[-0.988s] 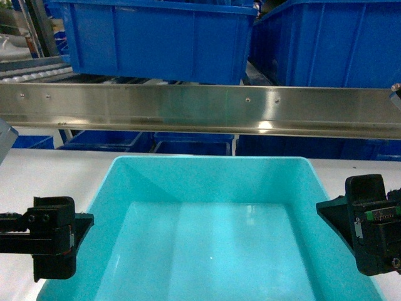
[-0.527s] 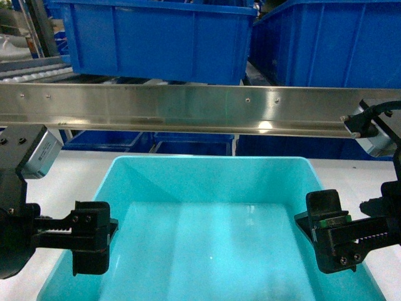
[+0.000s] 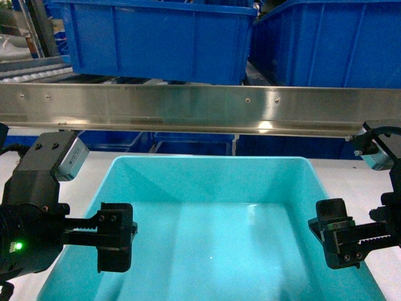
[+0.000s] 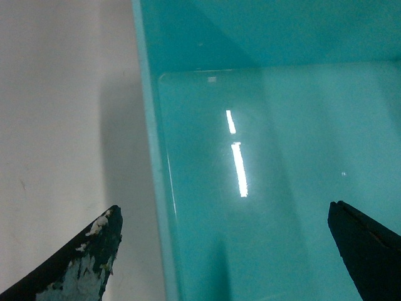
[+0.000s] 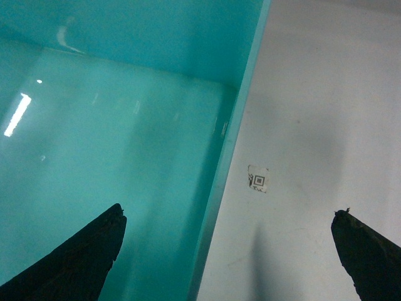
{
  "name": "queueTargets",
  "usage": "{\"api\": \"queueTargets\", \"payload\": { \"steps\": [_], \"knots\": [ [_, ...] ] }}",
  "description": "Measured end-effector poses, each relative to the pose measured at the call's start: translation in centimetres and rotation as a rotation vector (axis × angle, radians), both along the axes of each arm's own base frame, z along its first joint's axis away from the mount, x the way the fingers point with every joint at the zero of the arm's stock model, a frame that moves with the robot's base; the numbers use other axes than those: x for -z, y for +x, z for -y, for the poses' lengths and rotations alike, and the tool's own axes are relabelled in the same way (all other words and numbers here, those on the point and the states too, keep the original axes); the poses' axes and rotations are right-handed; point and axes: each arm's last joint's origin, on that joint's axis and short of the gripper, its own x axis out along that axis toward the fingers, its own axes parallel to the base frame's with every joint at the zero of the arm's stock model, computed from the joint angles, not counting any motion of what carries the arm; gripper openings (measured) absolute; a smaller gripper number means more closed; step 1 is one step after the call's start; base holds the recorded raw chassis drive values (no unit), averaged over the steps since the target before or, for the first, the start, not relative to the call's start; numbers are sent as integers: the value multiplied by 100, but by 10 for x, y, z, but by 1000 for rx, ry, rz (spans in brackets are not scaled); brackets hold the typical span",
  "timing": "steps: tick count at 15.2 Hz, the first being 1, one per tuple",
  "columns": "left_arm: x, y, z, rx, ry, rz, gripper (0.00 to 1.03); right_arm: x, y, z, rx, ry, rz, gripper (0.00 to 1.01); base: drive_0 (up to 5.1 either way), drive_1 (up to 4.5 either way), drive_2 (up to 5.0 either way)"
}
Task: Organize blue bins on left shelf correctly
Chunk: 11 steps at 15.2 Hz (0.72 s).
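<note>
Both arms have swung inward and down since a second ago, each now straddling a side wall of the turquoise bin (image 3: 210,226).

The left gripper (image 4: 225,248) gapes wide, one finger over the white tabletop (image 4: 62,125), the other over the bin floor, the left wall between them. The right gripper (image 5: 229,251) is equally wide across the right wall, a small square code sticker (image 5: 257,180) just outside it. The bin sits directly before the steel shelf rail (image 3: 188,108), dark blue crates (image 3: 156,37) above. Lower both evenly, close together, keep the lift level.
</note>
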Motion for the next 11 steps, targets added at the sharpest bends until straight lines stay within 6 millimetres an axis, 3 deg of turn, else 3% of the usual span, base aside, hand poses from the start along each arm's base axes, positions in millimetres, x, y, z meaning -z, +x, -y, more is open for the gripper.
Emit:
{"api": "queueTargets", "payload": {
  "steps": [11],
  "knots": [
    [14,-2,5,-56,61,-13,98,21,1,7,10,-61,9,98,0,0,0]
  ]
}}
